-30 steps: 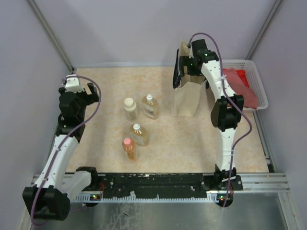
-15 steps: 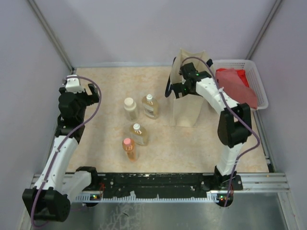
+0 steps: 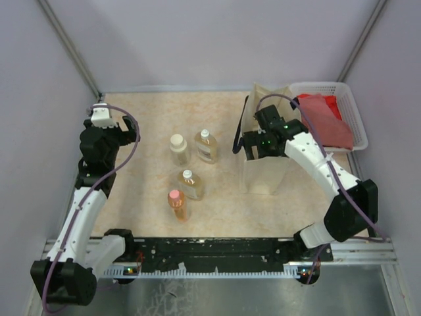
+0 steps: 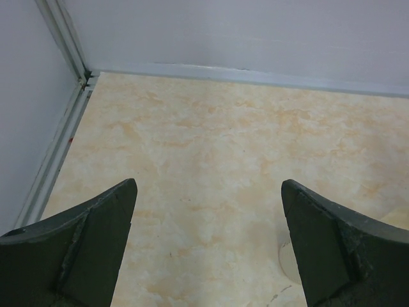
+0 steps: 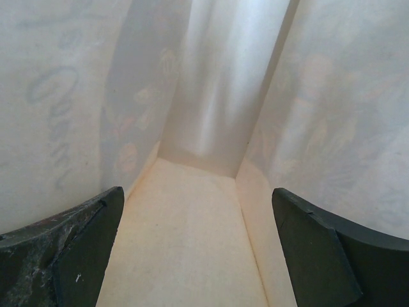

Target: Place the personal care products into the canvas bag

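Note:
The bottles stand left of centre: a cream one [image 3: 177,148], an amber one with a white cap [image 3: 206,145], a second amber one [image 3: 191,184] and an orange one with a pink cap [image 3: 177,204]. The beige canvas bag [image 3: 264,172] stands upright to their right, its dark handle [image 3: 239,130] hanging on its left side. My right gripper [image 3: 258,143] is open at the bag's mouth; in the right wrist view it [image 5: 198,246] looks down at the bag's bare floor [image 5: 185,243]. My left gripper [image 3: 122,128] is open and empty at the far left, over bare tabletop [image 4: 204,185].
A white plastic basket [image 3: 348,99] with a red cloth [image 3: 322,118] stands at the back right, touching the bag's far side. Grey walls close in the table on three sides. A pale round edge [image 4: 287,259] shows beside my left gripper's right finger.
My right arm has swung toward the near side and dragged the bag with it, from the back of the table toward the middle right. The left arm and bottles have not moved.

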Controlling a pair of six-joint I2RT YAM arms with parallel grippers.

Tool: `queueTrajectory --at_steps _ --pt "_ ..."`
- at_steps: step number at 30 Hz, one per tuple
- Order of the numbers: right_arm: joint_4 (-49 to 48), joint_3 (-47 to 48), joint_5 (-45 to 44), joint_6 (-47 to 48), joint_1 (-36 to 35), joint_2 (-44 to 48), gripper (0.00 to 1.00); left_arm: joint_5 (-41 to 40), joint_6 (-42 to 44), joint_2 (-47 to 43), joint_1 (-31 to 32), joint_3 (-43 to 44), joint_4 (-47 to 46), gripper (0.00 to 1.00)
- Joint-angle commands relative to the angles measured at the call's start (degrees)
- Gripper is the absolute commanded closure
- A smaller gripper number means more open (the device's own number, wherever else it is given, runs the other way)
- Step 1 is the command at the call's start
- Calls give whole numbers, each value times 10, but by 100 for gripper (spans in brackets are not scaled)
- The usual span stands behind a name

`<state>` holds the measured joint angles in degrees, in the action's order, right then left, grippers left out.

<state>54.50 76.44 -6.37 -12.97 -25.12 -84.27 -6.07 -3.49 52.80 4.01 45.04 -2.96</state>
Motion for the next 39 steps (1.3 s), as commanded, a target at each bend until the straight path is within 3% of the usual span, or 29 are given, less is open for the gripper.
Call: queueTrajectory --at_steps 1,9,13,20,26,32,39 --pt "14 -45 -1 -43 -35 45 1 45 -6 -3 -1 -2 -13 0" --pt "33 -69 -14 -80 -66 86 1 88 -12 -4 0 -17 -52 0" --pt "83 9 -59 -67 -67 86 1 152 -5 19 -1 13 -38 0" --pt "150 190 -122 -28 -67 41 1 333 -26 95 1 100 2 0" --pt "148 323 -167 18 -66 -4 1 420 -10 149 24 141 -9 0" --pt "83 424 -35 81 -70 -41 1 371 23 187 44 157 31 0" --pt "-34 340 59 197 -94 -77 1 221 25 199 44 192 141 0"
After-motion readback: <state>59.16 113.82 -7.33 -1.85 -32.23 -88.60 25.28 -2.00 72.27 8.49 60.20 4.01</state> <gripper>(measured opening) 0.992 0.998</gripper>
